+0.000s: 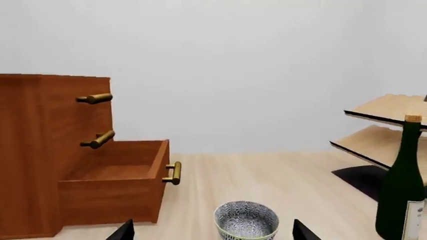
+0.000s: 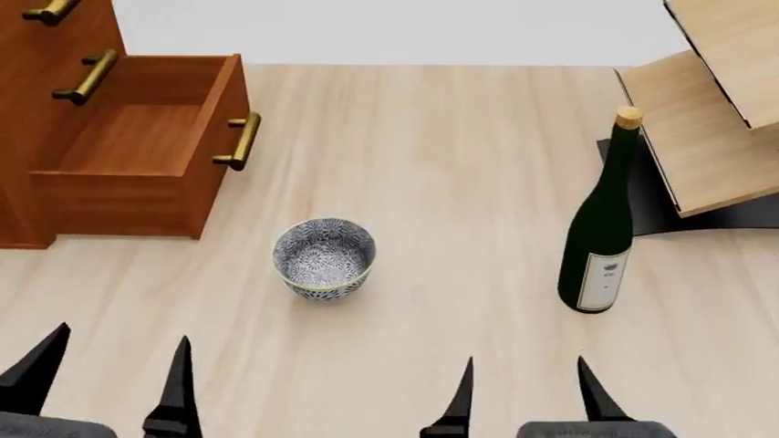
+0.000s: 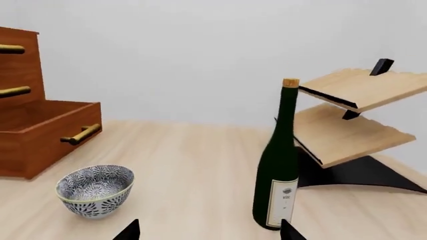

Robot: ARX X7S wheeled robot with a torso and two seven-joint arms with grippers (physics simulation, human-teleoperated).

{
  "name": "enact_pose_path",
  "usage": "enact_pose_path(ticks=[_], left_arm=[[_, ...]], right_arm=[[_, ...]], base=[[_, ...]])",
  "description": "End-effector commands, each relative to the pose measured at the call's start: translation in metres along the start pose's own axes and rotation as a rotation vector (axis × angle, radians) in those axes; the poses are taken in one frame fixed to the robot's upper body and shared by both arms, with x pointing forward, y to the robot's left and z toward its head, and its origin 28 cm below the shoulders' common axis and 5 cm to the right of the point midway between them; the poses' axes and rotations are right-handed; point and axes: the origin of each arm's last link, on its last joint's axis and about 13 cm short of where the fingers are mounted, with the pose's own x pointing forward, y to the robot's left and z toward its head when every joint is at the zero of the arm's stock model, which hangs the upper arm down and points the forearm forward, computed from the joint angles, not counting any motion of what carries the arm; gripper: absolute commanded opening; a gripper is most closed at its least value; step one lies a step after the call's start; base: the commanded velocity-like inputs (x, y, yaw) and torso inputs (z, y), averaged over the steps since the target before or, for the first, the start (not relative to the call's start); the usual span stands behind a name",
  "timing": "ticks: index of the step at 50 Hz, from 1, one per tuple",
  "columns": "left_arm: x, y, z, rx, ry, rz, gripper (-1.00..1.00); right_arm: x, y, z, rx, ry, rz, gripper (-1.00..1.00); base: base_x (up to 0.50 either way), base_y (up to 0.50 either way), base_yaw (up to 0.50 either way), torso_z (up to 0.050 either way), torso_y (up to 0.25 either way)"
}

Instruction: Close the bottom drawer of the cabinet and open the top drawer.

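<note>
**Bottom drawer stands open, both grippers wait at the near edge**

In the head view the cabinet [image 2: 36, 109] fills the upper left corner, cut off by the frame's left and top edges. Its bottom drawer [image 2: 134, 155] is pulled well out over the bench [image 2: 439, 182], its brass handle [image 2: 240, 140] facing right toward the open middle; the cavity shows only bare wood floor. Above it the middle drawer's handle [image 2: 86, 77] and the top drawer [image 2: 36, 9] sit flush with the cabinet front, the top one barely in frame.

Below and just right of the open drawer's front corner, apart from it, stands a patterned bowl [image 2: 324, 257]; its inside looks empty. To the right of centre a dark green bottle [image 2: 601, 219] stands upright, corked, just beside the black base of a pale wooden rack [image 2: 718, 137] whose slanted shelves run off the upper right corner.

A wide strip of bare bench lies between bowl and bottle and runs back to the far edge.

The left gripper [image 2: 109, 383] shows at the lower left and the right gripper [image 2: 524, 397] at the lower centre-right; each has its jaws spread wide, holding nothing, with clear bench ahead.
</note>
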Motion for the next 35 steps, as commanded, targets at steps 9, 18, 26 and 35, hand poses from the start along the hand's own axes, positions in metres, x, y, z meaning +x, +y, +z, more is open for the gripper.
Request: enact_pose_path(ticks=[9, 18, 26, 35], left_arm=[[0.041, 0.006, 0.100, 0.006, -0.255, -0.014, 1.00], [0.050, 0.010, 0.153, 0.002, -0.398, -0.055, 1.00], [0.053, 0.014, 0.186, 0.072, -0.493, -0.059, 1.00], [0.057, 0.021, 0.213, 0.056, -0.560, -0.032, 1.00]], right_arm=[[0.014, -0.006, 0.029, -0.039, -0.025, -0.003, 1.00], [0.025, -0.005, 0.042, -0.052, -0.031, -0.003, 1.00], [0.031, -0.004, 0.055, -0.032, -0.040, 0.003, 1.00], [0.036, -0.006, 0.073, -0.048, -0.066, 0.003, 1.00]], base=[[0.00, 0.00, 0.00, 0.050, 0.000], [0.00, 0.00, 0.00, 0.050, 0.000], [0.00, 0.00, 0.00, 0.032, 0.000], [0.00, 0.00, 0.00, 0.000, 0.000]])
